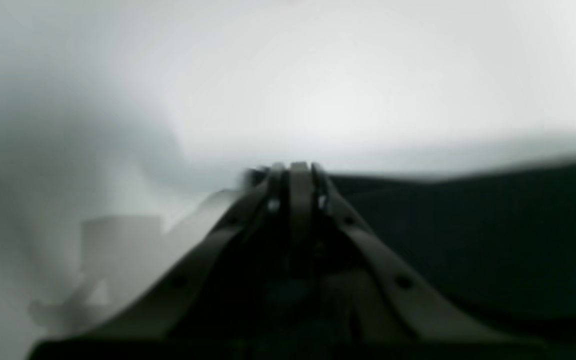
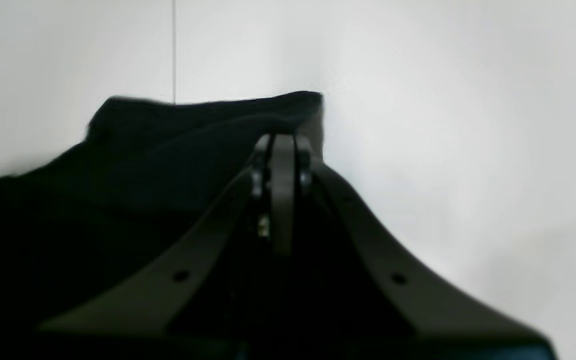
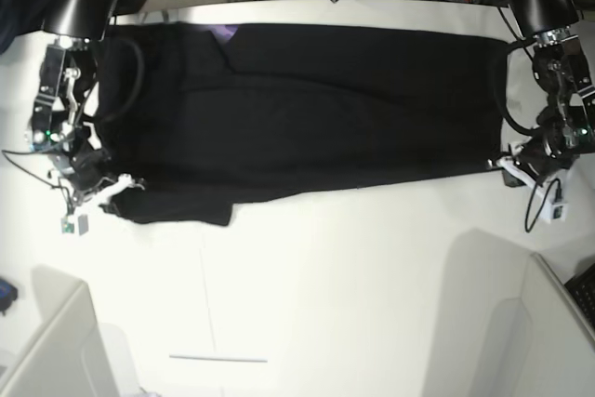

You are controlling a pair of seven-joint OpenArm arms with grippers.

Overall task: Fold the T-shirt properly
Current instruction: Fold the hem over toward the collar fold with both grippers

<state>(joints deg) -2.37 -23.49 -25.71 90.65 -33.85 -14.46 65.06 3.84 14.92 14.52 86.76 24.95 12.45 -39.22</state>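
Across the far half of the white tabletop [image 3: 325, 276], the black T-shirt [image 3: 316, 118] is held lengthwise, near edge raised, its print hidden except a purple sliver at the far edge. Left gripper [image 3: 509, 164] and right gripper [image 3: 119, 185] pinch opposite near corners, fingers closed on cloth; the left wrist view is blurred.

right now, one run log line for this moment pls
stage: mid-fold | T-shirt: near edge held up off table | left gripper: shut on shirt edge | right gripper: shut on shirt corner

T-shirt [image 3: 307, 118] near edge held up off table [image 3: 353, 285]
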